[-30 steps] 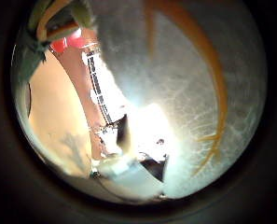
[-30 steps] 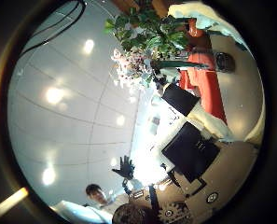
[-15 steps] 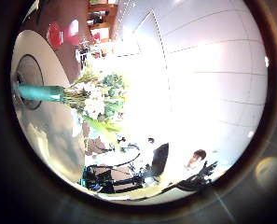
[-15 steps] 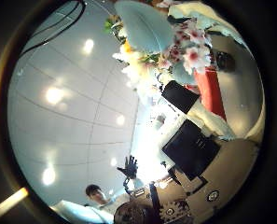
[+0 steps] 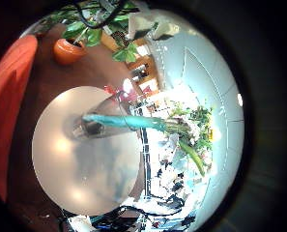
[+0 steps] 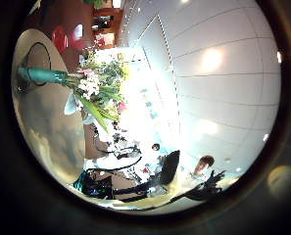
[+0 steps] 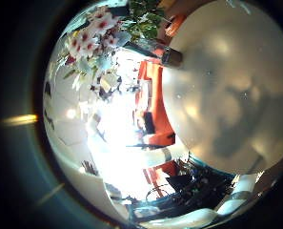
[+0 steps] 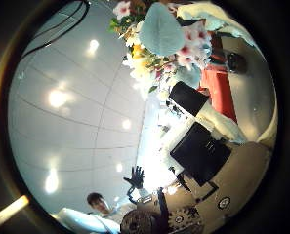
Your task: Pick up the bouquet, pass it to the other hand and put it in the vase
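Note:
The bouquet (image 5: 186,130) stands with its stems in the slim vase (image 5: 114,123) on the round table (image 5: 66,164). The left thumb side view shows the same vase (image 6: 42,75) and bouquet (image 6: 98,88), well apart from the left palm. Parts of the left hand (image 5: 143,21) show at that view's edge and hold nothing. The bouquet's flowers (image 8: 164,39) fill the edge of the right thumb side view, close to that palm, with the vase (image 8: 232,63) beside them. The right hand (image 8: 198,132) reaches into view, relaxed and empty. Flowers (image 7: 93,43) and vase (image 7: 165,55) also appear on the right little finger side.
A potted plant (image 5: 71,43) stands beyond the table on the floor. Upholstered seats (image 7: 155,95) lie past the table's rim (image 7: 227,114).
A second ago a close surface filled the left thumb side view; it now looks at vase and bouquet from a distance. The right view has held still while the flowers came closer to it.

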Controlling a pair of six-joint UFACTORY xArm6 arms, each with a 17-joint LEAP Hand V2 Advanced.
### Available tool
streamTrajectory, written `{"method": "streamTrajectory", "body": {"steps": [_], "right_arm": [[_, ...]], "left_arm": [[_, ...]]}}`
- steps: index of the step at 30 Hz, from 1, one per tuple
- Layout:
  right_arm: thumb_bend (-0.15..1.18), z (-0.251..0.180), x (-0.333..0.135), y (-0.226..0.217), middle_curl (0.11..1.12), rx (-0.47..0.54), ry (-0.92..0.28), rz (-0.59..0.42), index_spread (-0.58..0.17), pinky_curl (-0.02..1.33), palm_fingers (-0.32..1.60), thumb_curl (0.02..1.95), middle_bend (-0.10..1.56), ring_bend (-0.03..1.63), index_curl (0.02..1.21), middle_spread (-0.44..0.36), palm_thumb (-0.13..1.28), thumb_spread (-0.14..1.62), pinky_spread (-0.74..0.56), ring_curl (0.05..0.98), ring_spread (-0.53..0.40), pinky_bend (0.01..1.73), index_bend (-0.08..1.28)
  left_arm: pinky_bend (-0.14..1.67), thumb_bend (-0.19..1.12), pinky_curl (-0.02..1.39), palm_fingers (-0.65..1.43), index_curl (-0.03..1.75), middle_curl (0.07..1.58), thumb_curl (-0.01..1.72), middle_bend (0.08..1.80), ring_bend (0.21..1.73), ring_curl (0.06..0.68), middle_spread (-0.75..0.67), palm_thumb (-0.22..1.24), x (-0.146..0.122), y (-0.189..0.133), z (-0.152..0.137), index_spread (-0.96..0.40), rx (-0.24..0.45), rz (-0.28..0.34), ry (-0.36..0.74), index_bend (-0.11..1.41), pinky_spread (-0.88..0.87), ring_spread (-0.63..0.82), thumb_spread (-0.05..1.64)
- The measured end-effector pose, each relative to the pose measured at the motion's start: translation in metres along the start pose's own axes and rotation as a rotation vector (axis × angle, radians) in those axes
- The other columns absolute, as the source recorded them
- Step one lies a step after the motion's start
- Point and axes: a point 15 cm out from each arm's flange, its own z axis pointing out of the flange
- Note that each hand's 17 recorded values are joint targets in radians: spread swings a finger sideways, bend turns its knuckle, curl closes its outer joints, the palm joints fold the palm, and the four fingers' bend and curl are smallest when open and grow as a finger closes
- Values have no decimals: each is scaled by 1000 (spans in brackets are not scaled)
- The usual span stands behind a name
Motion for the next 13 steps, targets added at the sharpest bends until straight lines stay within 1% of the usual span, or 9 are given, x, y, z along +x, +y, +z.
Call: {"method": "streamTrajectory", "body": {"steps": [2,4,9,13], "right_arm": [[-17,1,-4,5,583,-20,-7,-8,-383,487,618,574,821,1037,608,-189,831,1023,53,411,-278,511,506],[-18,-1,-4,8,587,-31,11,-13,-383,485,629,575,826,1042,611,-183,837,1021,42,414,-277,515,502],[-21,-24,6,11,593,-35,127,-16,-381,482,624,576,828,1045,615,-177,836,1018,34,419,-277,529,489],[-17,-35,10,20,597,-75,242,-7,-370,479,628,576,824,1055,614,-156,838,1027,28,425,-260,544,474]], "left_arm": [[177,-31,339,-164,196,211,336,163,438,173,546,81,0,19,6,-43,-15,-8,-26,125,639,629,878],[181,-30,330,-159,193,206,334,161,431,173,547,87,-4,38,13,-42,-33,-23,-63,128,637,629,884],[183,-30,310,-139,194,198,332,164,416,175,540,98,-16,85,27,-25,-73,-63,-180,135,634,630,896],[175,-28,294,-107,210,198,330,169,406,178,535,109,-11,110,28,14,-109,-69,-288,160,624,628,906]]}}
